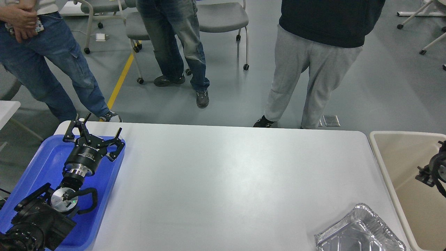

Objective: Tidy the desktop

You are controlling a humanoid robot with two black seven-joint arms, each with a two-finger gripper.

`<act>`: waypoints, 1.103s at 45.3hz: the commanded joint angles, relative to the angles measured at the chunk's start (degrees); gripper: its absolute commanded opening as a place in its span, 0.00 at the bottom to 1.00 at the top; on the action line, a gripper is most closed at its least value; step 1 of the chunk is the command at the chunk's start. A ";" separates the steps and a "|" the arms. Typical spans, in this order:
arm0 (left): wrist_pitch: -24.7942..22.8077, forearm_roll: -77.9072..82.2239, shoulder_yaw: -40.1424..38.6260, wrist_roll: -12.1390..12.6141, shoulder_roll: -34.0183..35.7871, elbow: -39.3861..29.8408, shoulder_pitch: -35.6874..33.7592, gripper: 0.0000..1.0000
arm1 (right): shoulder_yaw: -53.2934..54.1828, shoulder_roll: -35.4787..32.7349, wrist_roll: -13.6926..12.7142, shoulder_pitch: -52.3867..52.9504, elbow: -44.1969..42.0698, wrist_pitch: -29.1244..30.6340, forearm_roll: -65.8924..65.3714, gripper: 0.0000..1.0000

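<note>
The white desktop fills the middle of the head view. A crinkled silver foil tray lies on it at the near right corner. My left gripper is open and empty, its fingers spread over the far end of the blue tray at the left. My right gripper shows only partly at the right edge, dark and raised over the beige bin. I cannot tell its fingers apart, and I see nothing in it.
Three people stand on the grey floor beyond the far table edge, the nearest in grey trousers. Wheeled chairs stand behind them. A second white table corner shows at the far left.
</note>
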 commanded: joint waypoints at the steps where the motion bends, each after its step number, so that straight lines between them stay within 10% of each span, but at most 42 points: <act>1: 0.00 0.00 0.00 -0.01 0.00 0.00 0.00 1.00 | 6.16 -2.75 0.20 2.23 5.74 7.21 -0.22 1.00; 34: 0.00 0.00 0.00 -0.01 0.00 0.00 0.00 1.00 | 19.09 1.02 0.55 1.88 19.72 23.47 -0.40 1.00; 50: 0.00 0.00 0.00 -0.01 0.00 0.00 0.00 1.00 | 19.18 9.46 9.69 0.38 16.74 25.32 -10.67 1.00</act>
